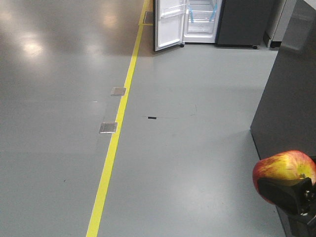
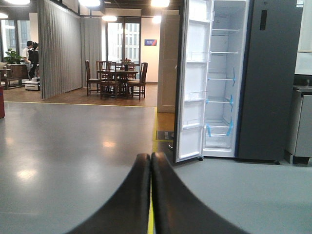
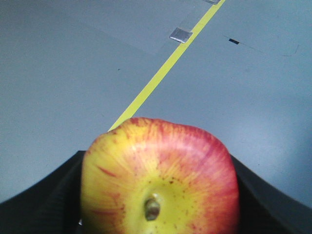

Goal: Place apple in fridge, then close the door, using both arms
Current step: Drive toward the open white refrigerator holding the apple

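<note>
Apple (image 3: 158,175): sitting clamped in the right gripper (image 1: 286,195), well short of the fridge (image 2: 273,78).
Left gripper (image 2: 150,158): closed tip to tip, carrying nothing, facing the fridge's open door (image 2: 192,83).
Handling: carrying the apple level and approaching squarely is looking wisest, aiming for a middle shelf (image 2: 219,102).

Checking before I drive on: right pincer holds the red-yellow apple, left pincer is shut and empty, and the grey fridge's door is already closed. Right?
No: the tall narrow door of the dark grey fridge stands open, as the left wrist view shows. The black right pincer does hold the round red-yellow apple, and the black left pincer is shut and empty.
</note>
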`<state>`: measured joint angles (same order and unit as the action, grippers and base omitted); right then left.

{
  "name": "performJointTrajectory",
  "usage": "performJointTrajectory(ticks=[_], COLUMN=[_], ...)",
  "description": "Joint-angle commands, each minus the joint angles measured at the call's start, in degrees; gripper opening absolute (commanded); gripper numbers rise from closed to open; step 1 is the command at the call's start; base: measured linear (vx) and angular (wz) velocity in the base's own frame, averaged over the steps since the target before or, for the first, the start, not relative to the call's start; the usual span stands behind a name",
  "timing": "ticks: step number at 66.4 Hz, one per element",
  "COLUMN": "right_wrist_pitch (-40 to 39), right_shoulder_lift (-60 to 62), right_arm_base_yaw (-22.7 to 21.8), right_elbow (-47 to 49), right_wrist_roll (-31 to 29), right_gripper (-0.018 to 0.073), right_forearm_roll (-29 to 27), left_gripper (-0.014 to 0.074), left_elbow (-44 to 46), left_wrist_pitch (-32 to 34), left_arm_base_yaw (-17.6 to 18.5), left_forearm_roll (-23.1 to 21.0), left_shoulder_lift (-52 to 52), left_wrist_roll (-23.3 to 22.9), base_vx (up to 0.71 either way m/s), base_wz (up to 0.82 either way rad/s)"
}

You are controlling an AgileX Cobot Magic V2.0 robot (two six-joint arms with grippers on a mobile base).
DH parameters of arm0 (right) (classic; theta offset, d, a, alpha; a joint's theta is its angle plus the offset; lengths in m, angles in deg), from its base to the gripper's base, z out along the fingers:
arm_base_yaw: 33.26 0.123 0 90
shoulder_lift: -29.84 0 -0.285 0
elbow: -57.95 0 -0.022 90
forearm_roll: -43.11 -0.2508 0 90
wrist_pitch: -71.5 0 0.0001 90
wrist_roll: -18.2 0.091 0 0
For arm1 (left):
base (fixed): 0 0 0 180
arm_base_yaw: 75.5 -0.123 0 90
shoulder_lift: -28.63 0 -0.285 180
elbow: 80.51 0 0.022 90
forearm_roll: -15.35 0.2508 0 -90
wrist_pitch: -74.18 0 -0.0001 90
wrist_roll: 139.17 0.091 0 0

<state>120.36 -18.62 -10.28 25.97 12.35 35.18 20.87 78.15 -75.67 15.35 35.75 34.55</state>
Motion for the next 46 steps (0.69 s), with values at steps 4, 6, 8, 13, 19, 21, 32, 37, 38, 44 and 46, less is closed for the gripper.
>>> performJointTrajectory(ticks=[4, 6, 8, 13, 19, 21, 32, 37, 38, 44, 46], right_wrist_pitch=[-3.87, -3.87, -3.87, -3.87, -3.87, -3.87, -3.87, -3.87, -3.87, -3.87, -3.87], right_shoulder_lift=[0.28, 0.28, 0.28, 0.28, 0.28, 0.28, 0.28, 0.28, 0.28, 0.28, 0.28], right_arm_base_yaw=[-0.09, -0.09, -0.09, -0.09, -0.09, -0.09, -0.09, -0.09, -0.09, -0.09, -0.09], right_elbow=[1.7, 1.7, 1.7, 1.7, 1.7, 1.7, 1.7, 1.7, 1.7, 1.7, 1.7], right_wrist_roll=[-0.1, -0.1, -0.1, -0.1, -0.1, -0.1, -0.1, -0.1, -0.1, -0.1, -0.1], right_gripper=[0.0194, 0.0194, 0.0194, 0.0194, 0.0194, 0.0194, 0.0194, 0.0194, 0.0194, 0.0194, 0.0194], right_forearm_roll=[-0.53, -0.53, -0.53, -0.53, -0.53, -0.53, -0.53, -0.53, -0.53, -0.53, -0.53], left_gripper=[-0.0006, -0.0006, -0.0006, -0.0006, -0.0006, -0.0006, -0.0006, -0.0006, -0.0006, -0.0006, -0.0006], left_elbow=[-1.61, -1.61, -1.61, -1.61, -1.61, -1.61, -1.61, -1.61, -1.61, -1.61, -1.61], left_wrist_pitch=[4.1, 4.1, 4.1, 4.1, 4.1, 4.1, 4.1, 4.1, 4.1, 4.1, 4.1], left_arm_base_yaw=[0.12, 0.12, 0.12, 0.12, 0.12, 0.12, 0.12, 0.12, 0.12, 0.12, 0.12], left_forearm_roll=[0.0, 0.0, 0.0, 0.0, 0.0, 0.0, 0.0, 0.0, 0.0, 0.0, 0.0], left_shoulder_lift=[-0.92, -0.92, -0.92, -0.92, -0.92, -0.92, -0.92, -0.92, -0.92, -0.92, -0.92], left_wrist_roll=[-0.44, -0.44, -0.44, -0.44, -0.44, -0.44, -0.44, -0.44, -0.44, -0.44, -0.44], base_vx=[0.25, 0.25, 0.26, 0.26, 0.26, 0.27, 0.27, 0.28, 0.28, 0.29, 0.29], base_wz=[-0.06, -0.06, -0.05, -0.04, -0.03, -0.03, -0.03, -0.03, -0.03, -0.03, -0.03])
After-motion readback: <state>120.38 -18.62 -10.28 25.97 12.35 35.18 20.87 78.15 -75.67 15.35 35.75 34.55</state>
